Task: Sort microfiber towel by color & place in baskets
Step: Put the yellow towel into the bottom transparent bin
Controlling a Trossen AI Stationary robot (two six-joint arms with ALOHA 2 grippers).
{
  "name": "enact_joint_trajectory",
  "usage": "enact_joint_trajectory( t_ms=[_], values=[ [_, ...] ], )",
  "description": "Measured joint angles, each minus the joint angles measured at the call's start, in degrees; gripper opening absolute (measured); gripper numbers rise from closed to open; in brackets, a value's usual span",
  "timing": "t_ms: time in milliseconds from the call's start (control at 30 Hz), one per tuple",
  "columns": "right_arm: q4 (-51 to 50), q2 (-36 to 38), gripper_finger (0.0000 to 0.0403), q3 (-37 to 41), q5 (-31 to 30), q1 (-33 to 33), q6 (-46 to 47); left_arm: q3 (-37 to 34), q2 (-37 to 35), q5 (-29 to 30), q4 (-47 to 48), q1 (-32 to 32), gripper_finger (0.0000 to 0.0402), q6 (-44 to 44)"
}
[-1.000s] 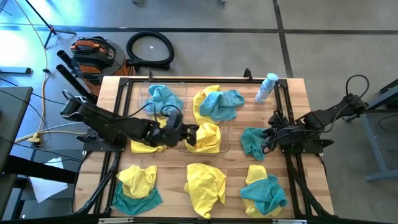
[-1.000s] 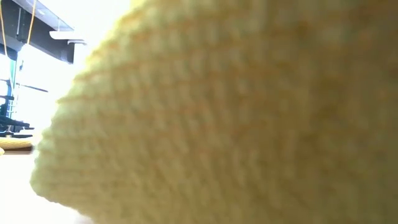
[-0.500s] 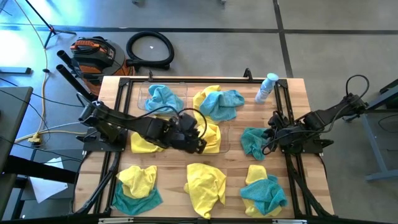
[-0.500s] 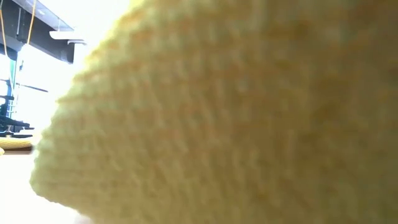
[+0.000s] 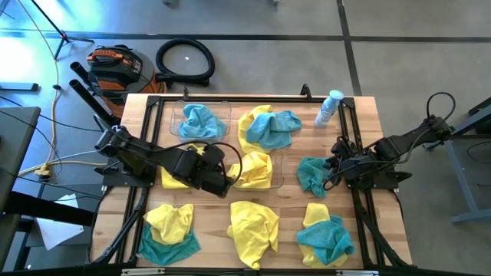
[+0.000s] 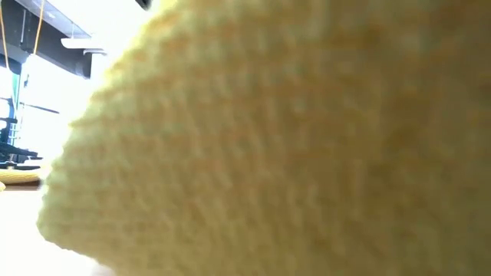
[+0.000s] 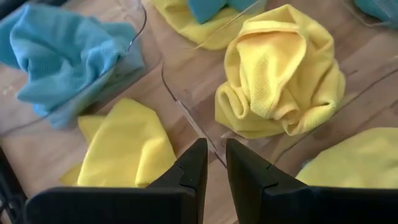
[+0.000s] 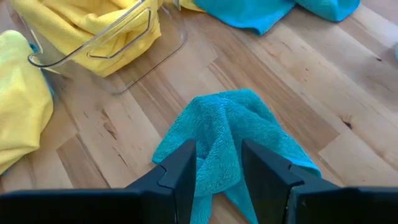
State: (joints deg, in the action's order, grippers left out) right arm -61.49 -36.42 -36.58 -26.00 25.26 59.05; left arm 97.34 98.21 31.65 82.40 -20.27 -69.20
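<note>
Yellow towel bunched in clear basket, no clear long axis; left tool nearly closed, empty.

Even daylight overhead, one view smothered in blur

From above, the wooden counter is evenly and brightly lit with soft, faint shadows beside each cloth, while a cold blue glare washes the floor off its left side. The low view is almost wholly filled by an out-of-focus yellow towel pressed near the lens, its weave soft and grainy, with blown-out white light behind it. Both wrist views are bright; a clear basket wall catches thin highlights, and the dark tool fingers nearest the lens look slightly soft.
</note>
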Motion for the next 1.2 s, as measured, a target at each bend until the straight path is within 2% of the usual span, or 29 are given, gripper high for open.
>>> enact_joint_trajectory(
  t_ms=[267,400,567,733,900,1200],
  values=[
    [1.26,0.00,0.0122,0.00,0.16,0.00,1.80,0.00,-0.04,2.62,-2.29,-2.98,0.0046,17.24],
    [8.41,-1.11,0.0102,-0.01,5.41,0.51,2.50,0.00,-0.04,4.23,-2.42,-5.07,0.0046,22.53],
    [10.63,-8.28,0.0016,-2.67,5.70,2.37,5.61,0.00,-0.04,4.23,-3.32,-7.54,0.0046,27.01],
    [3.47,-18.53,0.0019,-9.71,4.26,3.45,13.46,-1.33,-1.55,3.26,-6.04,-9.92,0.0046,31.51],
    [-3.06,-27.78,0.0003,-17.57,5.08,4.19,18.65,-10.88,-8.94,0.98,-16.08,-12.05,0.0046,34.37],
    [-3.45,-40.20,0.0001,-29.16,4.79,8.98,25.50,-32.15,-28.16,-1.60,-32.99,-15.23,0.0046,34.11]
  ],
)
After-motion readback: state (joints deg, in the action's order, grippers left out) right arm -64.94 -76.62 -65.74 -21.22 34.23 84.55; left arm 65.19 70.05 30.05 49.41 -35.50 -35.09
